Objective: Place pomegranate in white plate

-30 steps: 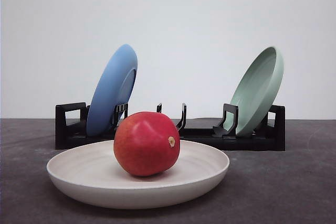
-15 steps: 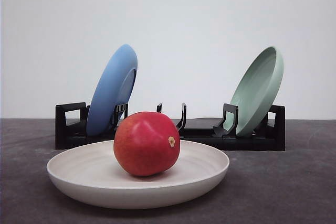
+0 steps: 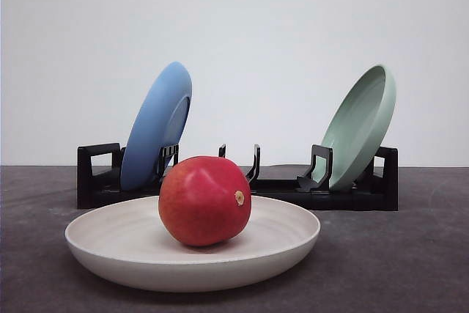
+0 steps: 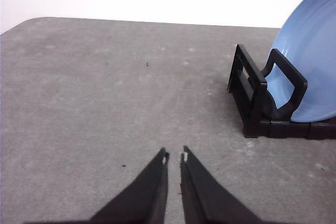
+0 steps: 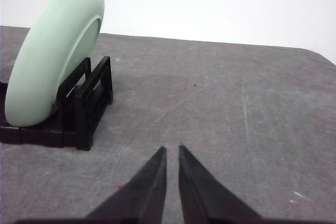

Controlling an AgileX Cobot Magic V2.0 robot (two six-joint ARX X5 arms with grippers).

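The pomegranate sat in the white plate, about at its middle, resting on its side with the stem nub facing right. Behind it, a black rack held a blue plate on the left and a green plate on the right, both leaning upright. The left gripper hung over bare table near the rack's blue end, fingers nearly together and holding nothing; the right gripper did likewise near the green end. The task looked done. The remaining risk, as I judged it, was the round fruit rolling on the shallow plate if an arm bumped the rim or the table, or a careless retreat clipping the rack and toppling a leaning plate.
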